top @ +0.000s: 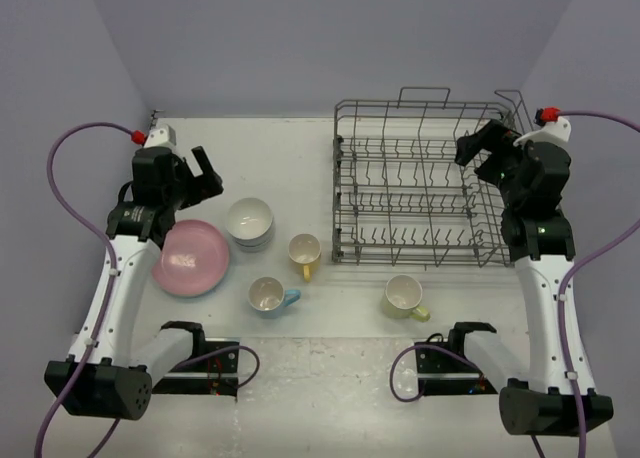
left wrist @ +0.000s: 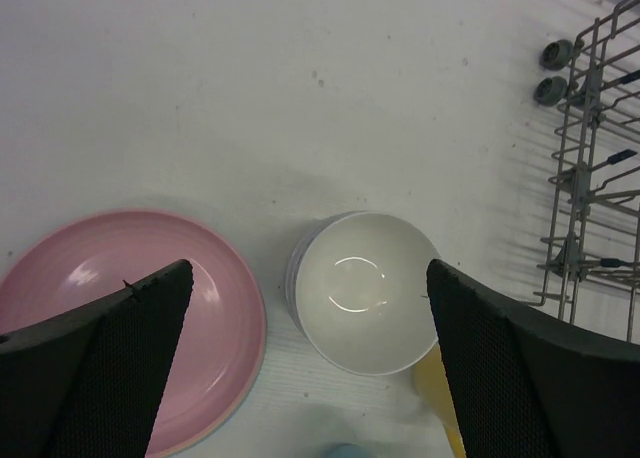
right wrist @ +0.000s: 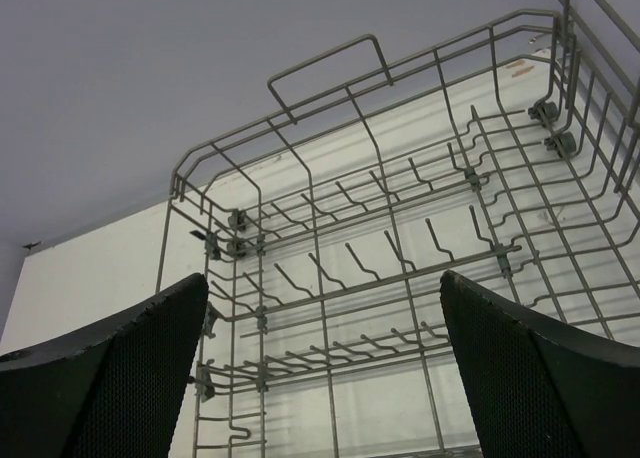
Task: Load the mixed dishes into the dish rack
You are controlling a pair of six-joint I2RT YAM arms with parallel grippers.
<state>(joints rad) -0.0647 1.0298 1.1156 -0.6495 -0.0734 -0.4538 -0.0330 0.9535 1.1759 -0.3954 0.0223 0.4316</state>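
Two robot arms are poised over a white surface [top: 290, 148] where one plate, one stack of bowls and three mugs stand, all of them outside the dish rack [top: 420, 183]. The single grey wire rack fills the far right part of the surface. Its raised handle [top: 425, 93] sits along the far edge and rows of upright tines [right wrist: 355, 258] line its floor.

One pink plate [top: 190, 258] lies near the left edge. Just beside it, toward the middle, sits the stack of white bowls [top: 250, 221]. One open mouth shows on top with a second rim beneath, and how many bowls are in the stack cannot be told.

The three mugs stand upright nearer the near edge:
- One yellow mug [top: 304, 250] stands just off the rack's near left corner.
- One light blue mug [top: 268, 295] stands closer to the near edge, its handle pointing right.
- One pale yellow-green mug [top: 403, 295] stands apart from the others, in front of the rack's near side.

The left tool [top: 200, 170] hangs beyond the plate, toward the far left corner, its two fingers spread wide and gripping nothing. In its wrist view the plate and bowls lie below, between the fingers. The right tool [top: 480, 156] hangs over the rack's right end, fingers likewise wide apart and empty.
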